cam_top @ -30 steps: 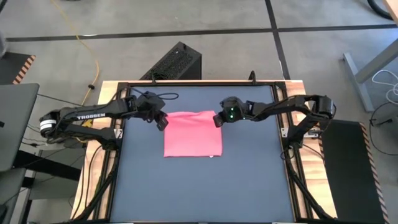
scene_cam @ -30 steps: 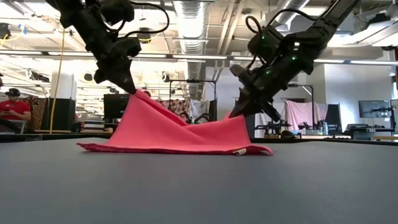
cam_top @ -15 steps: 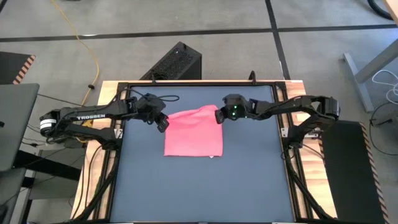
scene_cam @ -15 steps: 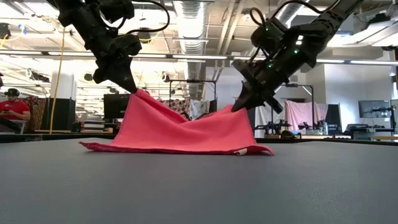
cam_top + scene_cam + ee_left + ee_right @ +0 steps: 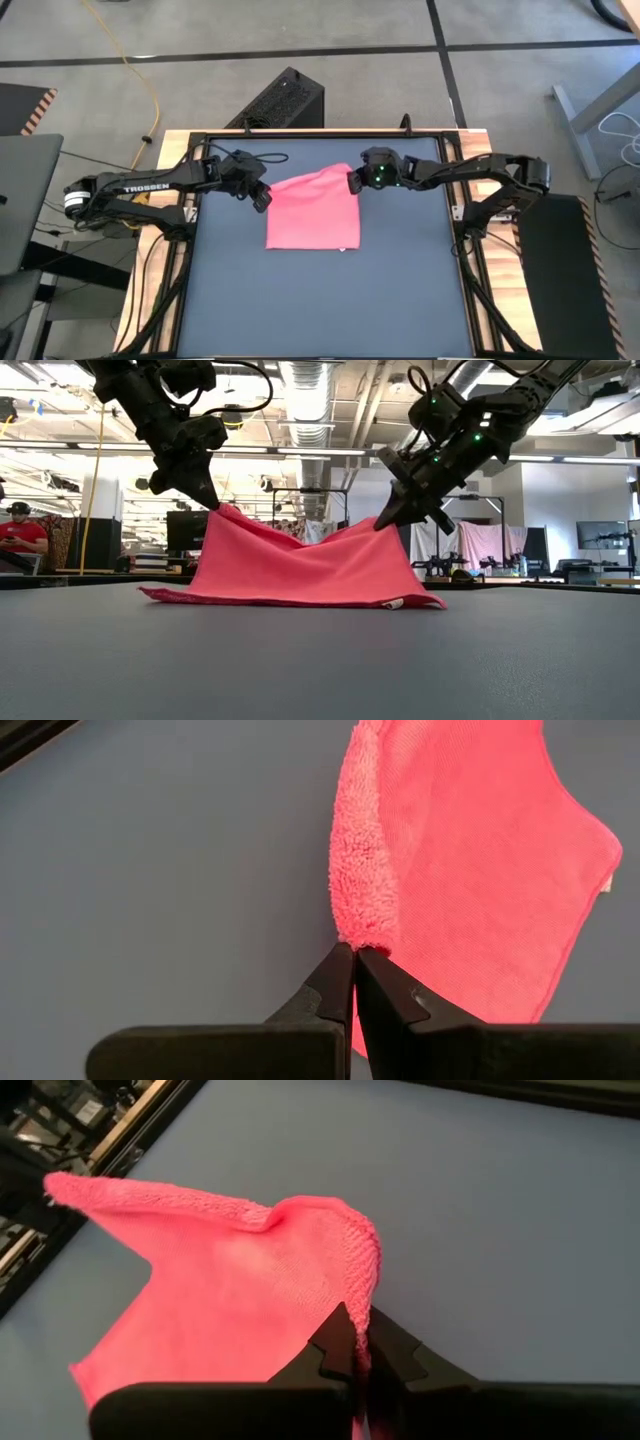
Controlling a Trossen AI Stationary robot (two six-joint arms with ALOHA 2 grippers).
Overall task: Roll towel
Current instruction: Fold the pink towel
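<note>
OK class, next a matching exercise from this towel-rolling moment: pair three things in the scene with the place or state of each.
Things:
1. left claw
2. right claw
3. small bright pink soft cloth towel

States:
A. near edge flat on the dark grey tabletop, far edge lifted
B. shut on the towel's far-left corner
C. shut on the towel's far-right corner

Pairs: 1-B, 2-C, 3-A

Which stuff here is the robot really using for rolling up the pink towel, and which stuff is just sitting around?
Using:
- towel, two far corners lifted off the table
- left gripper, pinching one corner
- right gripper, pinching the other corner
- dark grey table under the towel

Just around:
- black box on the floor
- person in red far off in the room
</note>
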